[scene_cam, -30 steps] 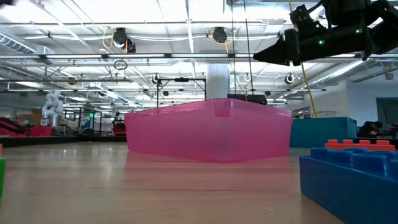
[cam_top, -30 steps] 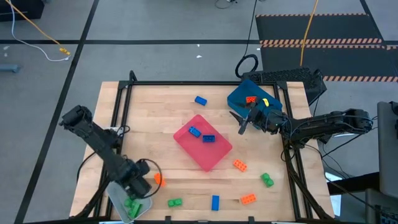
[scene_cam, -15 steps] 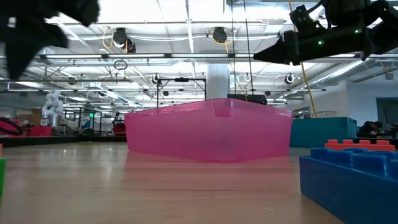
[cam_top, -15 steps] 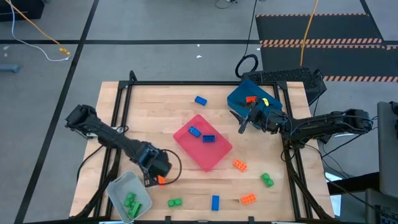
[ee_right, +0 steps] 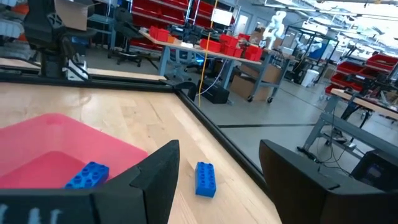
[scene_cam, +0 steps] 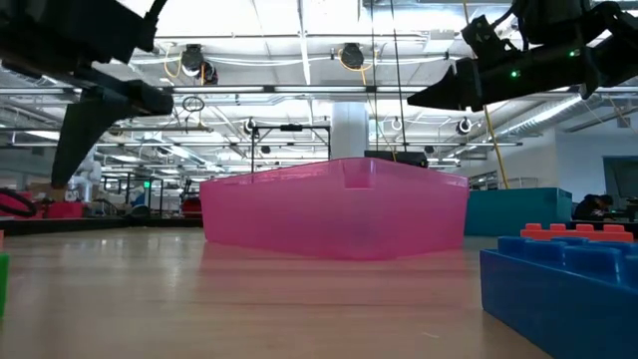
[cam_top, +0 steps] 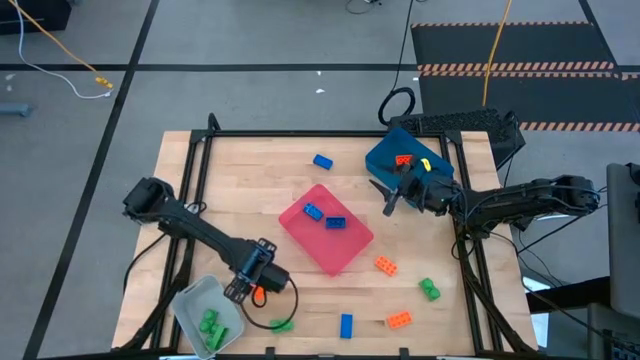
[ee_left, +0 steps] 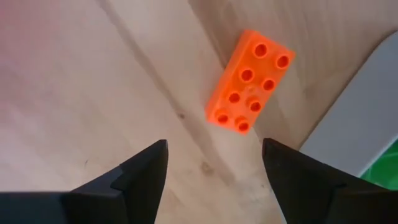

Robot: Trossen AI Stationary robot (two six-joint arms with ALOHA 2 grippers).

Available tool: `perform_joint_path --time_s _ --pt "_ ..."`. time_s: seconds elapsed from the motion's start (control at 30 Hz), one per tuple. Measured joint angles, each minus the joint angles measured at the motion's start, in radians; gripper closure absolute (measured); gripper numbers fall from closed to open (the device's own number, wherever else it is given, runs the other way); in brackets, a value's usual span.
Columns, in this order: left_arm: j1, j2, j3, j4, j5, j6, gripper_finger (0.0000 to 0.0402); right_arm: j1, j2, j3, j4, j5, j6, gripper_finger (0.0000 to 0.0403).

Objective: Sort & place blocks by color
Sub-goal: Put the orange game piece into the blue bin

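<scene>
With fingers spread, the left gripper (ee_left: 214,168) hangs above an orange brick (ee_left: 250,81) (next: descend, pinch); right gripper (ee_right: 217,171) waits, gaping.

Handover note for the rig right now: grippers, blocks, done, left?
Left gripper: open, empty, over an orange block lying beside the grey tray.
Right gripper: open, empty, waiting by the blue tray.
Done: green blocks in the grey tray; two blue blocks in the pink tray; an orange block in the blue tray.
Left on the table: three orange blocks (one under the left gripper, two near the front right), two green, two blue.
</scene>
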Motion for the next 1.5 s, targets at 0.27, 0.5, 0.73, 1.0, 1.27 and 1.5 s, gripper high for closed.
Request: perform_joint_path --time_s 0.27,0.5,0.73,1.0,1.27,1.5 --pt "-0.018 0.025 0.0 0.074 0.001 0.054 0.0142 0.0 0.0 0.0 -0.005 0.0 0.0 0.0188" --pt "-0.07 0.047 0.0 0.109 -0.008 0.097 0.0139 0.0 0.0 0.0 -0.006 0.0 0.0 0.0188" --pt "-0.078 0.115 0.0 0.107 -0.029 0.119 0.0157 0.0 0.0 0.0 -0.007 -0.002 0.005 0.0188" --pt "-0.08 0.165 0.0 0.111 -0.033 0.176 0.0186 0.0 0.0 0.0 -0.006 -0.002 0.006 0.0188" --pt "-0.018 0.165 0.002 0.109 -0.056 0.151 0.0263 0.0 0.0 0.0 0.001 -0.001 0.003 0.0188" --pt "0.072 0.152 0.003 0.117 -0.134 -0.114 0.0263 0.0 0.0 0.0 0.008 -0.001 0.006 0.0188"
